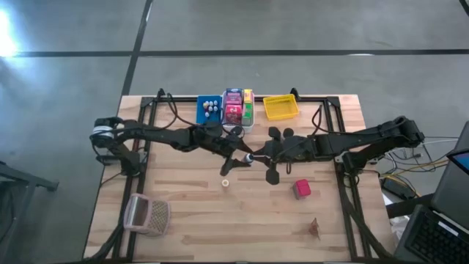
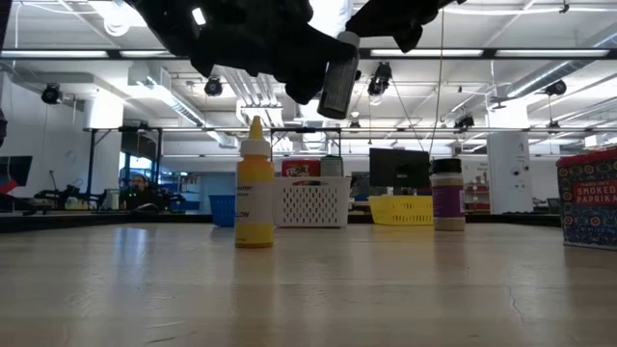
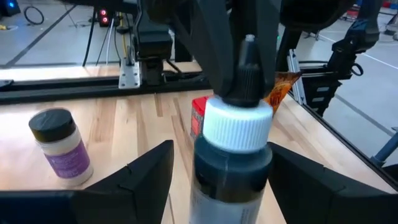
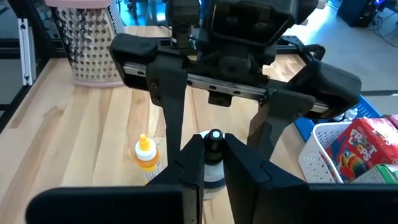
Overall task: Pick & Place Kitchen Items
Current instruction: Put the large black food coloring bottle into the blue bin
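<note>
I am holding a dark bottle with a white ribbed cap (image 3: 235, 155) up off the desk (image 1: 198, 220), near the middle of it, and only my right hand is on it. My left hand (image 1: 236, 154) has the bottle's body between its two open fingers (image 3: 146, 177), not yet pinching it at its sides. My right hand (image 4: 213, 163) is meeting it from the other side, its fingers pressed together on the small dark nozzle (image 4: 214, 138) at the bottle's top.

Below us, a yellow squeeze bottle (image 2: 254, 183) is standing upright on the desk, and a jar with a dark lid and a purple label (image 3: 60, 146) is standing nearby. A red box (image 1: 302, 189) is lying on the desk toward my right side, and a small brownish packet (image 1: 314, 229) is lying near the front edge.

At the far edge, a blue bin (image 1: 209, 108), a white bin (image 1: 238, 110) filled with colourful boxes and a yellow bin (image 1: 281, 107) are sitting in a row. A pinkish mesh basket (image 1: 146, 214) is lying at the front left.
</note>
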`<act>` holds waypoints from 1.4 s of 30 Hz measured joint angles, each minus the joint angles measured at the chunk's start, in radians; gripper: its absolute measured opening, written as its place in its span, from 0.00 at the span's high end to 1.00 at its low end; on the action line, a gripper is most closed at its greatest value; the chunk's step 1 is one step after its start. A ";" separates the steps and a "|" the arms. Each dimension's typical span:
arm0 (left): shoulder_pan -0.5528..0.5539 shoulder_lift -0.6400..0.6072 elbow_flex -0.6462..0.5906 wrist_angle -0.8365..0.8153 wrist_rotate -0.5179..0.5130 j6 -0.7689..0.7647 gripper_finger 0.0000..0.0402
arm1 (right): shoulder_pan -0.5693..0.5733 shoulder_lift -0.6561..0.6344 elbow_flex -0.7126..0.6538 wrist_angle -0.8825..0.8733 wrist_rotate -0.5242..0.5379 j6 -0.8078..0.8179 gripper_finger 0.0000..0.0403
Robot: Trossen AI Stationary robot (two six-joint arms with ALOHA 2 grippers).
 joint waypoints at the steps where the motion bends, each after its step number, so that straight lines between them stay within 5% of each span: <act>1: 0.000 0.000 0.002 0.003 0.004 0.001 0.38 | 0.000 0.000 0.000 0.001 0.000 -0.001 0.92; 14: -0.001 0.000 -0.003 0.006 0.025 0.000 0.60 | 0.000 0.000 0.000 0.010 -0.004 -0.004 0.91; 22: -0.001 -0.015 -0.006 -0.016 0.024 0.002 0.62 | 0.000 0.000 0.000 0.018 0.017 0.005 0.90; 35: 0.011 -0.204 -0.125 -0.097 -0.007 0.000 0.62 | 0.001 -0.033 -0.014 -0.014 0.131 0.008 0.53; 42: 0.003 -0.432 -0.288 0.072 -0.054 -0.051 0.62 | 0.010 0.108 -0.061 0.225 0.081 -0.029 0.46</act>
